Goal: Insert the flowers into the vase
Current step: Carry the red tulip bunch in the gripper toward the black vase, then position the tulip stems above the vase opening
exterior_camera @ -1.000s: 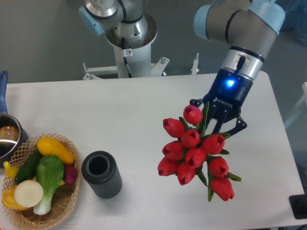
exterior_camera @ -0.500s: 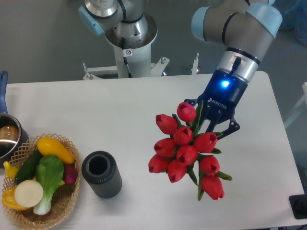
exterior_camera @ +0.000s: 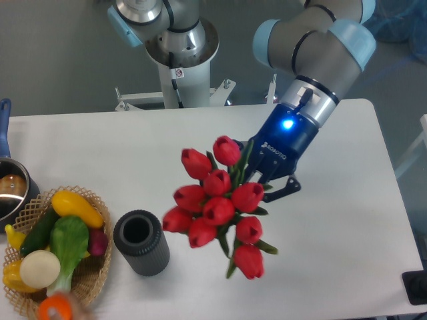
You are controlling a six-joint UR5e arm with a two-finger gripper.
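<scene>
The flowers [exterior_camera: 215,207], a bunch of red tulip buds with green stems and leaves, hang in the air over the middle of the table. My gripper [exterior_camera: 267,173] is shut on their stems, behind and to the right of the buds. The vase [exterior_camera: 141,241], a short dark ribbed cylinder with an open mouth, stands on the table at the lower left of the bunch. The nearest buds are just to the right of the vase, above table level.
A wicker basket [exterior_camera: 90,280] with vegetables stands at the left front, touching the vase's left side. A metal pot [exterior_camera: 12,189] with a blue handle sits at the left edge. An orange blurred object [exterior_camera: 57,308] shows at the bottom edge. A dark object [exterior_camera: 416,288] sits at the right front corner.
My gripper has carried the flowers to the left, toward the vase. The orange blurred object has appeared at the bottom left. The vase has not moved.
</scene>
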